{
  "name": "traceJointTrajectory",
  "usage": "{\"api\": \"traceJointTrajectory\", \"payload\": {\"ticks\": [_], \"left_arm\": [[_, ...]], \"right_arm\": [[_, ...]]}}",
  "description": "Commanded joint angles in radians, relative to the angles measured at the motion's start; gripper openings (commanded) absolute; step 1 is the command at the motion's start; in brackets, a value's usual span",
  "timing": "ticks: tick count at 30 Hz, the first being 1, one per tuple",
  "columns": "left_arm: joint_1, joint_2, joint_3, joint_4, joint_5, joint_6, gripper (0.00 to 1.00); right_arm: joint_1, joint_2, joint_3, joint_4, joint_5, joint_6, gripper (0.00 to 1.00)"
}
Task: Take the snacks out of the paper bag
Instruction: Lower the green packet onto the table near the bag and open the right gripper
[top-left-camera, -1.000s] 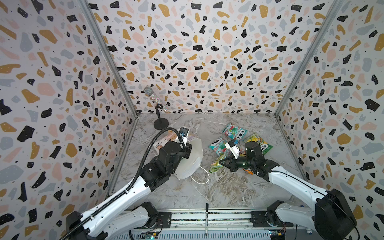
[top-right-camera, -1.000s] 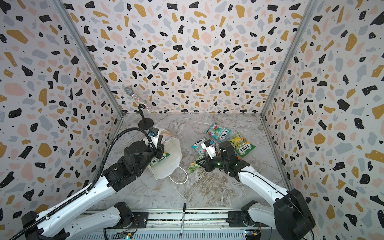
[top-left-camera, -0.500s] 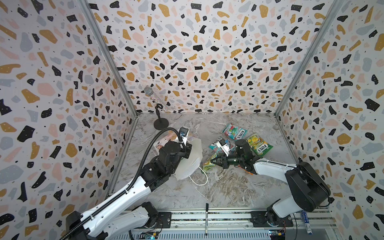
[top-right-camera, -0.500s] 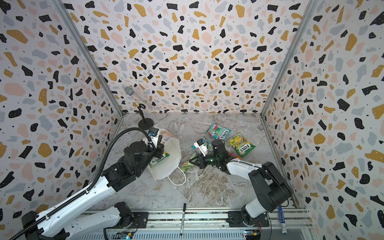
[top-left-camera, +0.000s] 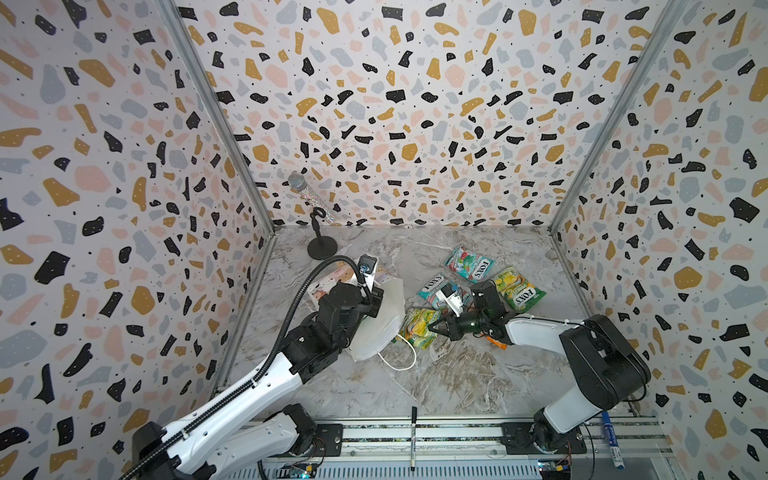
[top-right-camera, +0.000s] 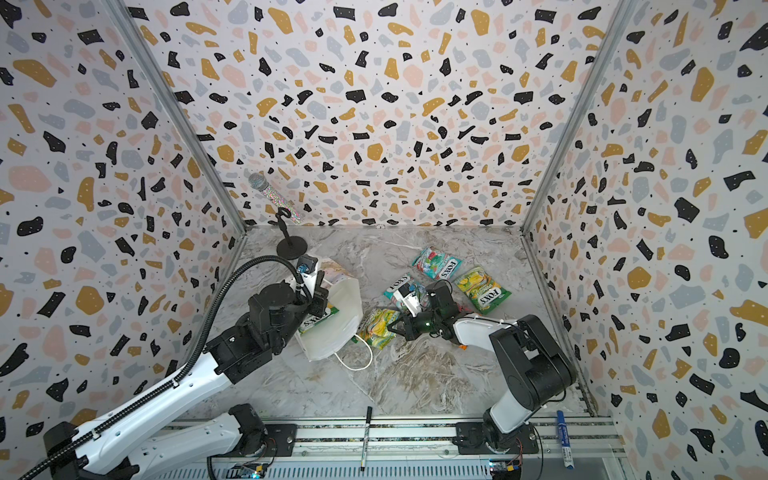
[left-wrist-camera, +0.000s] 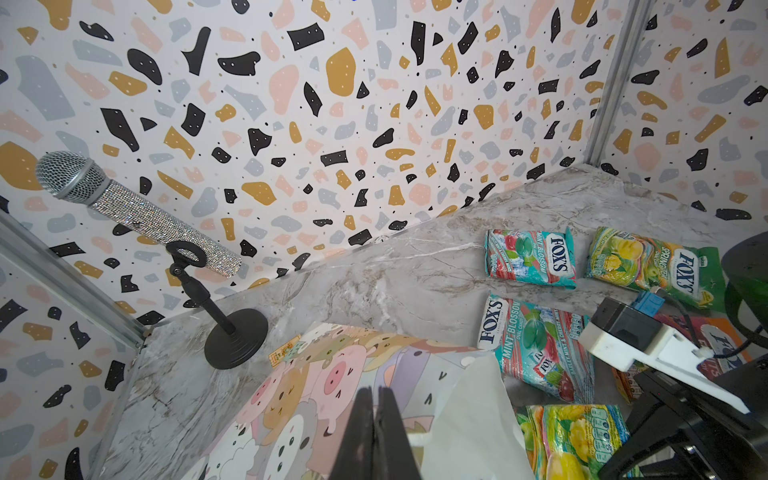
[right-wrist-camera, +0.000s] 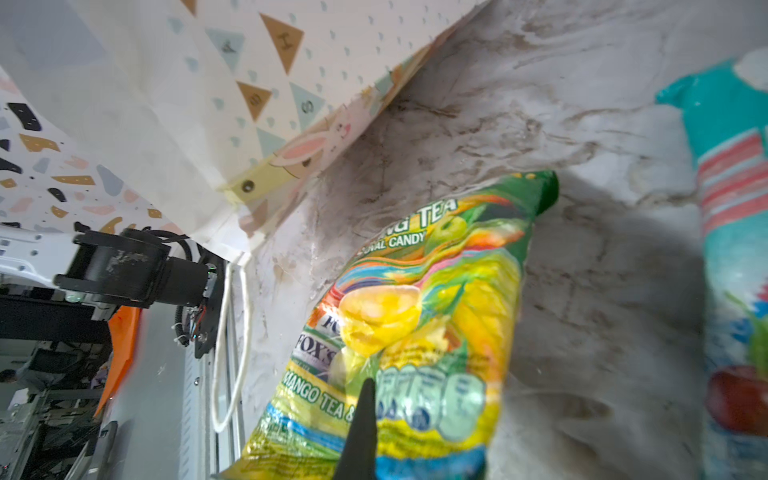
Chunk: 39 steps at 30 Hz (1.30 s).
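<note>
While the left end effector (left-wrist-camera: 375, 405) is clenched on the upper wall of the paper bag (top-left-camera: 384, 328), which lies on its side at the left of the counter (top-left-camera: 457, 374), the right end effector (top-left-camera: 436, 325) is pinched shut on a green-yellow snack (top-left-camera: 417, 328) just beside the bag's mouth. A green snack (top-right-camera: 318, 322) shows inside the bag; a near teal snack (top-left-camera: 432, 286), a far teal snack (top-left-camera: 469, 264) and a lime snack (top-left-camera: 517, 289) lie further back on the counter

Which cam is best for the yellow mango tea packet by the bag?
Right wrist: the mango tea packet fills the frame, label readable. Both top views show it small beside the paper bag; left wrist catches only part.
</note>
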Motion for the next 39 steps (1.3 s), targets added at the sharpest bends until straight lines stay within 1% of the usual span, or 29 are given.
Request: {"api": "traceJointTrajectory", "payload": {"ticks": [1,8,11,14,16,17,19,22,24,25,27,32,35,37,39], "left_arm": [[0.004,-0.010,-0.003,0.051,-0.014,0.014,0.00],[0.004,-0.006,-0.005,0.052,-0.017,0.016,0.00],[0.004,-0.005,-0.004,0.052,-0.016,0.016,0.00],[0.003,-0.005,-0.004,0.051,-0.014,0.016,0.00],[0.003,-0.004,-0.005,0.051,-0.013,0.016,0.00],[0.003,-0.004,-0.004,0.051,-0.011,0.016,0.00],[0.005,-0.003,-0.004,0.049,-0.011,0.018,0.00],[0.004,-0.003,-0.004,0.050,-0.009,0.018,0.00],[0.004,-0.003,-0.005,0.049,-0.009,0.019,0.00],[0.003,-0.003,-0.004,0.049,-0.009,0.019,0.00],[0.004,-0.004,-0.004,0.050,-0.009,0.018,0.00],[0.003,-0.005,-0.004,0.050,-0.007,0.017,0.00],[0.003,-0.006,-0.004,0.049,-0.006,0.017,0.00],[0.005,-0.006,-0.004,0.050,-0.005,0.017,0.00],[0.004,-0.005,-0.004,0.050,-0.005,0.016,0.00]], "right_arm": [[-0.001,0.018,0.038,-0.099,0.062,-0.074,0.00],[0.000,0.070,0.083,-0.119,0.084,-0.073,0.01],[-0.001,0.081,0.090,-0.118,0.102,-0.065,0.04],[0.000,0.083,0.091,-0.123,0.124,-0.063,0.12],[-0.002,0.080,0.093,-0.129,0.141,-0.057,0.14],[-0.002,0.079,0.094,-0.135,0.151,-0.058,0.17],[-0.002,0.073,0.089,-0.137,0.176,-0.057,0.25],[-0.001,0.058,0.081,-0.140,0.209,-0.055,0.33],[-0.001,0.046,0.079,-0.150,0.234,-0.054,0.42],[-0.001,0.038,0.077,-0.151,0.241,-0.054,0.45],[-0.001,0.014,0.065,-0.152,0.267,-0.051,0.51],[-0.003,-0.069,0.036,-0.175,0.325,-0.045,0.60],[-0.002,-0.142,0.022,-0.206,0.368,-0.036,0.61],[-0.001,-0.201,0.010,-0.215,0.354,-0.026,0.61],[0.001,-0.271,-0.002,-0.210,0.316,0.003,0.61]]}}
